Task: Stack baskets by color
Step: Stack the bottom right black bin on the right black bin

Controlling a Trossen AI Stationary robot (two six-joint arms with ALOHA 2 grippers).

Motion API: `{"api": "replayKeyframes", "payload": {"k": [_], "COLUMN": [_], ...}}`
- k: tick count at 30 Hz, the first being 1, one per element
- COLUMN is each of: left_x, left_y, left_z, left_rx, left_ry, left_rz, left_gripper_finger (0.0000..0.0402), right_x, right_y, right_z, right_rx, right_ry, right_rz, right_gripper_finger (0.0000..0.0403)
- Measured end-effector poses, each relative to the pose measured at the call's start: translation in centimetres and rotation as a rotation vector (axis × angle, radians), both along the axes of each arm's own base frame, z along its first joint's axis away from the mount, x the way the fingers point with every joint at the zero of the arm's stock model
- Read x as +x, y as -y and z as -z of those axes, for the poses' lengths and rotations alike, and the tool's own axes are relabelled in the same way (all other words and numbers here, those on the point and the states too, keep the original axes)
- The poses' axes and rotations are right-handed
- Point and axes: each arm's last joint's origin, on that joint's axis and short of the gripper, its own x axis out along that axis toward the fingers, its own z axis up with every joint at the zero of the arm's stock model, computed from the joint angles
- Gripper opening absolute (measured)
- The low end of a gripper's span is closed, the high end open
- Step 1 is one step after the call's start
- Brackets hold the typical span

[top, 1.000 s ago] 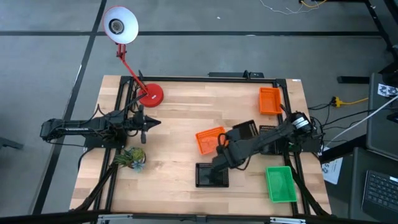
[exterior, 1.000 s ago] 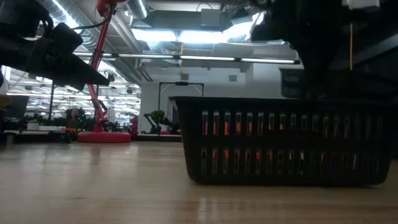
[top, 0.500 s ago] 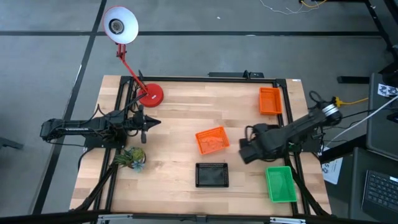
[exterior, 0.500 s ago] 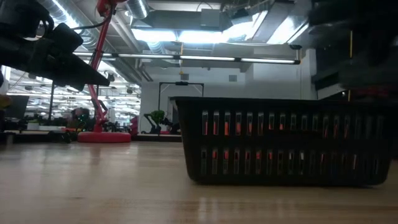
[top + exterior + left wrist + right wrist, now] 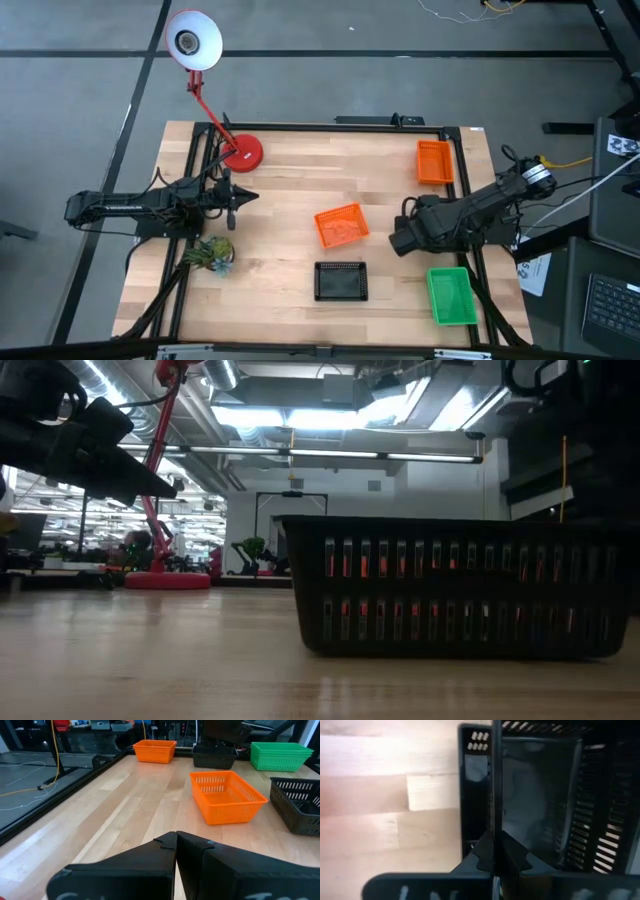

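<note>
My right gripper [image 5: 402, 240] hangs over the table's right part, pointing steeply down, shut on a black basket [image 5: 540, 795]. My arm hides most of that basket in the high view. Another black basket [image 5: 341, 281] rests flat on the table near the front, and fills the low view [image 5: 460, 585]. One orange basket [image 5: 340, 226] lies mid-table, another [image 5: 433, 162] at the far right. A green basket [image 5: 451, 295] sits near the front right corner. My left gripper [image 5: 246, 197] waits shut at the table's left, roughly level, touching nothing. My right gripper pinches one side wall of the black basket at its rim [image 5: 492, 815], one finger inside and one outside. The fingers come from above, slanting down. The wall shows edge-on between them, and the basket's floor [image 5: 535, 780] lies to one side.
A red lamp base [image 5: 244, 152] stands at the far left and a small green plant [image 5: 212, 252] at the near left. Black frame rails [image 5: 462, 150] run along the table's edges. Bare wood lies between the left gripper and the middle orange basket.
My right gripper has swung from above the near black basket toward the table's right edge, rolling its wrist, and stays shut on the black basket it carries. The near black basket has stayed where it was.
</note>
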Motion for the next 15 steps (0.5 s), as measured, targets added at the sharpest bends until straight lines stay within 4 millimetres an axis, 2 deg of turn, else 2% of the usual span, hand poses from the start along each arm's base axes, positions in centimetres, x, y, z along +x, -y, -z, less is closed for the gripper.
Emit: {"api": "replayKeyframes", "payload": {"k": [7,15], "left_x": [0.0,0.0], "left_y": [0.0,0.0], "left_z": [0.0,0.0], "left_rx": [0.0,0.0], "left_ry": [0.0,0.0], "left_rz": [0.0,0.0], "left_gripper_finger": [0.0,0.0], "right_x": [1.6,1.7], "right_y": [1.2,1.8], "right_z": [1.0,1.1], "right_rx": [-0.008,0.009], "right_ry": [-0.002,-0.041], "right_rz": [-0.045,-0.024], "right_gripper_finger": [0.0004,0.0004]}}
